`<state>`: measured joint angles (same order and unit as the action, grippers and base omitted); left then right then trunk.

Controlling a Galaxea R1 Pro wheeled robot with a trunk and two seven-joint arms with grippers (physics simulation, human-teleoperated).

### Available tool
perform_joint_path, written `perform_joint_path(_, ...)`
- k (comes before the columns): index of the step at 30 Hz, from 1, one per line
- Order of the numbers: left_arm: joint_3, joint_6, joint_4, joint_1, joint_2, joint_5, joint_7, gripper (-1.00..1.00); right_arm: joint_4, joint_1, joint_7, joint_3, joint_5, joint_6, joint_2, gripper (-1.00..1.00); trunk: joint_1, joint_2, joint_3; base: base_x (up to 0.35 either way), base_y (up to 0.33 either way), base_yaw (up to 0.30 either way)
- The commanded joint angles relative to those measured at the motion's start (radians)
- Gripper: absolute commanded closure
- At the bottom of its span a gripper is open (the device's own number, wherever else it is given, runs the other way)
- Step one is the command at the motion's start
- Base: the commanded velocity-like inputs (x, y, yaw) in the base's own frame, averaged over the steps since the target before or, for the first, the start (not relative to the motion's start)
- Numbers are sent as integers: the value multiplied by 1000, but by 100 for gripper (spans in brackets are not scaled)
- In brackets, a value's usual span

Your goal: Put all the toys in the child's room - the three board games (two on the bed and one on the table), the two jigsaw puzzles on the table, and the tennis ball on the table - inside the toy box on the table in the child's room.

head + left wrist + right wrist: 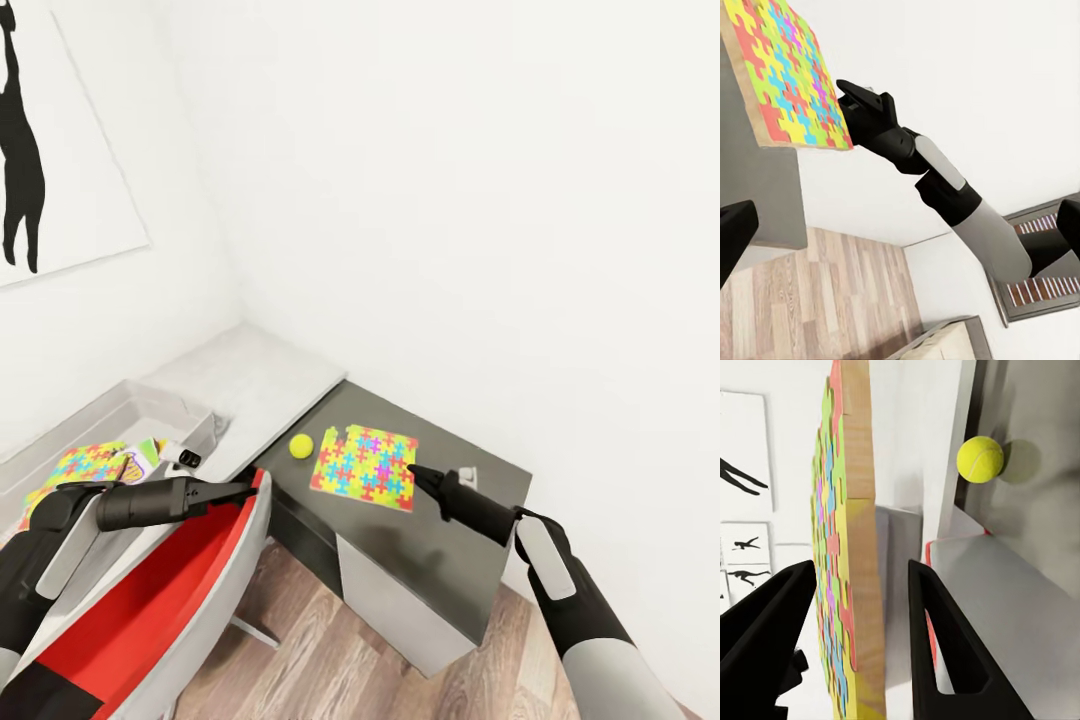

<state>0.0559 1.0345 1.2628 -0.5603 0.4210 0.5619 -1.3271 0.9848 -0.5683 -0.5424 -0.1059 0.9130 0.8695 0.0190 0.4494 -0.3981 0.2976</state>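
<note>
Right end effector (fingers spread) straddles jigsaw puzzle edge.

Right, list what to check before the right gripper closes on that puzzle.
1. Puzzle edge sits between the right gripper's fingers: ok.
2. Right gripper open, with a gap on each side of the edge: ok.
3. Ball lies apart from the puzzle and away from the gripped edge: ok.
4. Left gripper open, empty and away from the puzzle: ok.
5. Toy box has room beside the other puzzle inside it: cannot tell, as it is partly out of frame.
6. Fingers reach far enough in for a firm hold: cannot tell.
</note>
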Motion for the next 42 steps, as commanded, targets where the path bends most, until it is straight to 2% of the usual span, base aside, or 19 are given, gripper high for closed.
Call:
perform_joint_path(1, 2, 9, 0, -1, 1, 3, -1, -100, 0, -1, -4, -8, -2, 6, 0, 100, 1, -2, 2, 0, 0, 61)
perform_joint_path(3, 2, 9, 0, -1, 1, 2, -1, -100, 0, -1, -5, -21, -2, 7, 1, 100, 1, -2, 2, 0, 0, 32)
perform_joint_path(4, 2, 9, 0, -1, 0, 0, -1, -100, 2, -1, -4, -44, -2, 11, 1, 100, 1, -2, 2, 0, 0, 7)
perform_joint_path(7, 1, 9, -1, -1, 6, -1, -3, -100, 12, -1, -6, -57, -1, 16, 1, 100, 1, -2, 2, 0, 0, 3)
perform_joint_path(10, 1, 9, -2, -1, 19, 1, -4, -100, 54, -1, -2, -59, -8, 34, 1, 100, 1, -2, 2, 0, 0, 0)
perform_joint_path(15, 0, 9, -2, -1, 23, 1, -4, -100, 98, 5, 6, -62, -12, 82, 2, 100, 1, -2, 2, 0, 0, 0)
perform_joint_path(22, 1, 9, -2, -1, 24, 3, -5, -100, 107, 52, -5, -67, -9, 81, 2, 100, 1, -2, 2, 0, 0, 0)
perform_joint_path(31, 1, 8, -2, -1, 24, 3, -6, -100, 112, 60, -7, -91, -11, 79, 1, 100, 1, -2, 2, 0, 0, 1)
perform_joint_path(42, 1, 8, -2, 0, 24, 4, -7, -100, 114, 62, -7, -93, -11, 79, 1, 100, 1, -2, -12, 0, 0, 149)
